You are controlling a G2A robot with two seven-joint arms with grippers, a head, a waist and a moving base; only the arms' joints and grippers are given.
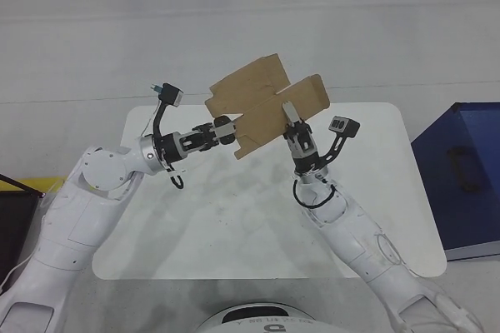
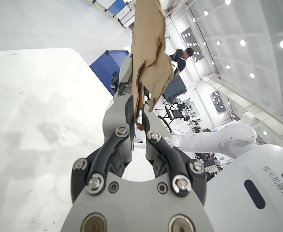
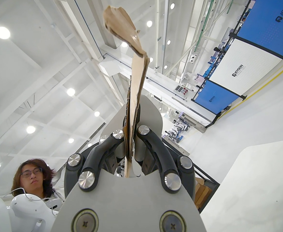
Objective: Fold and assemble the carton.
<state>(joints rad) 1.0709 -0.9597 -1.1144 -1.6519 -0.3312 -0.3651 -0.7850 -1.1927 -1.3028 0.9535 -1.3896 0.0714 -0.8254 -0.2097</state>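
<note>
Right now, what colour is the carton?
The carton is plain brown; the top view shows it best.

1. Across the hall, the big blue wall panel point(image 3: 270, 10) carries a dark logo and one word of dark capitals, running slantwise.
2. Just beneath it, the white perforated panel point(image 3: 250, 61) bears the same mark in dark print.
3. The smaller blue panel point(image 3: 216, 96) under that shows it again, in tiny dark print.
</note>
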